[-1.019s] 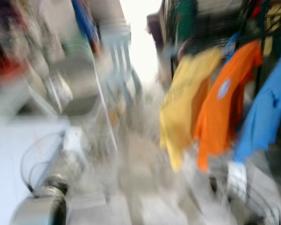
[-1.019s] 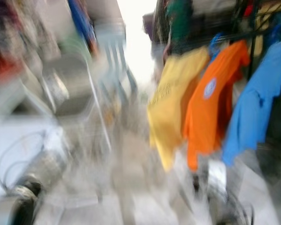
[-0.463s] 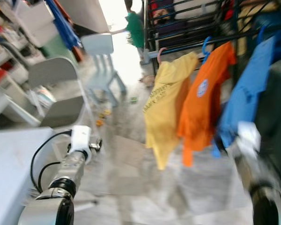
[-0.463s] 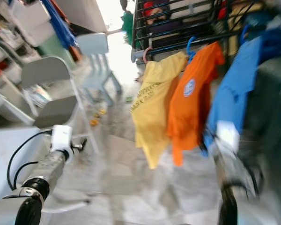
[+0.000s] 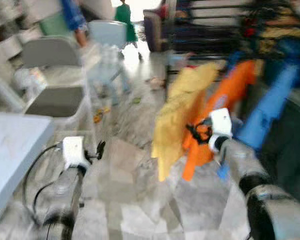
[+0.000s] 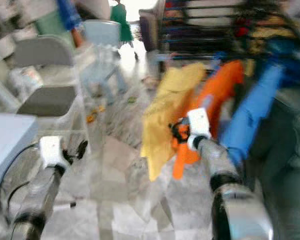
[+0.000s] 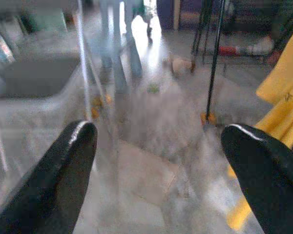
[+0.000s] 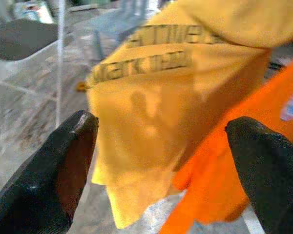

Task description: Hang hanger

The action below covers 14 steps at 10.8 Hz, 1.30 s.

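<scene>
Both jaws stand spread and empty: the right gripper [image 8: 158, 146] faces a soft yellow T-shirt [image 5: 177, 112] hanging on the blurred dark rail beside an orange T-shirt [image 5: 225, 107]; the left gripper [image 7: 156, 170] points floorward. No hanger shows clearly; presumably light and stiff, best taken near its hook.

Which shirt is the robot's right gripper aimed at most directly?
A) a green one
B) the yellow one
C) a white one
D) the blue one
B: in the right wrist view the yellow shirt hangs between the open jaws of the right gripper, the orange shirt beside it.
</scene>
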Available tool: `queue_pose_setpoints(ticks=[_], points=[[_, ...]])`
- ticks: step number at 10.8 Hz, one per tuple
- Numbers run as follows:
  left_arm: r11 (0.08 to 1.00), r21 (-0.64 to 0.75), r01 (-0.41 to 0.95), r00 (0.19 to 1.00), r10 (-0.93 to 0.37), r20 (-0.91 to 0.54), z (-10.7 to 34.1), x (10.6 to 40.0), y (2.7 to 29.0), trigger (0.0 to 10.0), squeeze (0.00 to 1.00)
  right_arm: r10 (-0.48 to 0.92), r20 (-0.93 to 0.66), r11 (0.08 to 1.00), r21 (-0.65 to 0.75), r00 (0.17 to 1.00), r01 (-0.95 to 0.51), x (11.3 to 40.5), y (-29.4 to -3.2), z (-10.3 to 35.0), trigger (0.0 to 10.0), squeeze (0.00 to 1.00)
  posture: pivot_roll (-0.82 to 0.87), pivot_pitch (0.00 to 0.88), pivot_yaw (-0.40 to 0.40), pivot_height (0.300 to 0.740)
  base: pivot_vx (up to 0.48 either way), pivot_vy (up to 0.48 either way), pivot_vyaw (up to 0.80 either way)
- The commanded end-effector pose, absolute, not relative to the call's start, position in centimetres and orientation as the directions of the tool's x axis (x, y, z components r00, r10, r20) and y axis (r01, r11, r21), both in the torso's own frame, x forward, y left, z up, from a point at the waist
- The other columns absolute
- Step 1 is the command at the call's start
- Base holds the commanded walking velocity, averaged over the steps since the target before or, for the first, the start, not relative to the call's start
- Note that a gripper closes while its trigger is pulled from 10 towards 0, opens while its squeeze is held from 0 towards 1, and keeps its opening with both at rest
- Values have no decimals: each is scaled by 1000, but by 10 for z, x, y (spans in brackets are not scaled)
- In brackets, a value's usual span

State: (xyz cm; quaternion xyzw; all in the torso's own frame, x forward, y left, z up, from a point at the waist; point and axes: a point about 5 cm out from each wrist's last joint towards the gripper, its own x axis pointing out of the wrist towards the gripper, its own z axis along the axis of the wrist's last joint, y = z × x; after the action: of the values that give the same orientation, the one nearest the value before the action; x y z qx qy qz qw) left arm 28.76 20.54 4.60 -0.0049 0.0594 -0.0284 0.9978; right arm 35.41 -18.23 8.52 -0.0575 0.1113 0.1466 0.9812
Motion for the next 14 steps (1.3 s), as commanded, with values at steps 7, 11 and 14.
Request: queue_pose_setpoints(ticks=[7,11,14], points=[[998,56,-5,998,9,-59,69,184,193,10000,0,-89,-79,991,-104,993,81,273,-226,93,10000,0,-80,0,48,740,0,0,0],[999,-36,14,996,-17,-86,77,199,194,10000,0,-16,-127,1000,5,992,17,255,-202,90,10000,0,-105,0,90,740,0,0,0],[997,-71,2,996,-9,-92,82,208,196,10000,0,-27,-157,999,12,987,30,251,-196,91,10000,0,-113,0,103,740,0,338,-598]])
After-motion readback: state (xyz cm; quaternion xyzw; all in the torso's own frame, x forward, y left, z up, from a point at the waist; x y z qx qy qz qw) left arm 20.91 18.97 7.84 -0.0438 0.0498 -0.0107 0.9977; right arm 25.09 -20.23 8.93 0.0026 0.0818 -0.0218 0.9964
